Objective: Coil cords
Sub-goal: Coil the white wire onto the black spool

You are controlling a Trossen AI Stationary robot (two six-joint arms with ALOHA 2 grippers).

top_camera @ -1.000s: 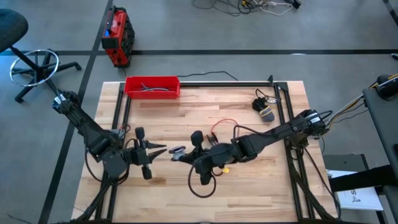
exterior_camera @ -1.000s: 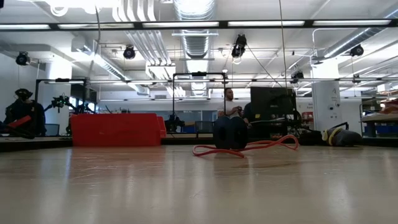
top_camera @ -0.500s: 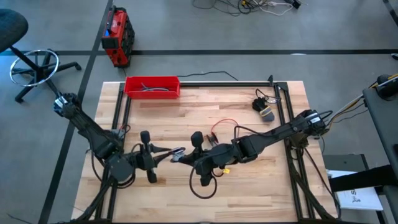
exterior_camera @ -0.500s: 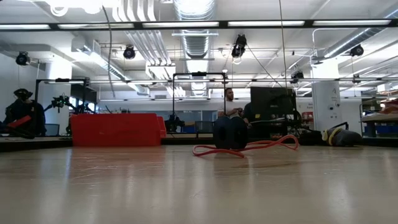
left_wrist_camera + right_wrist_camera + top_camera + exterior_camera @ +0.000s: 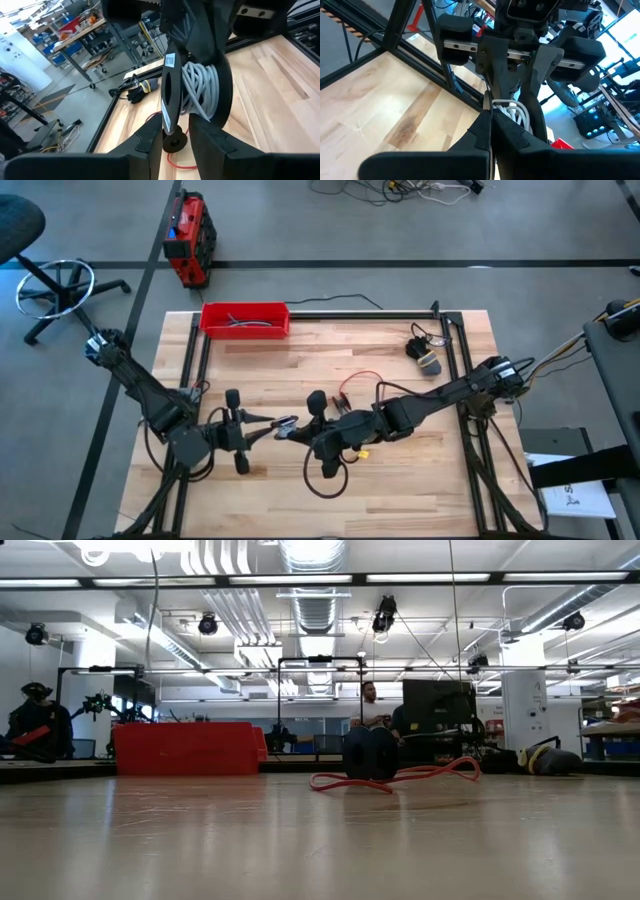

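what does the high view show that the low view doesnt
Only the high view shows both arms: the left gripper and the right gripper meet at the table's middle around the coiled white cord, which the left wrist view shows more plainly. Only the low view shows the room behind, with a seated person. Both show the red cord lying loose, the red tray and the wooden table.

White cord (image 5: 200, 92): my right gripper (image 5: 291, 431) is covering part of the coil. Red cord (image 5: 358, 379): its far end is running under my right arm, disc too small to tell.
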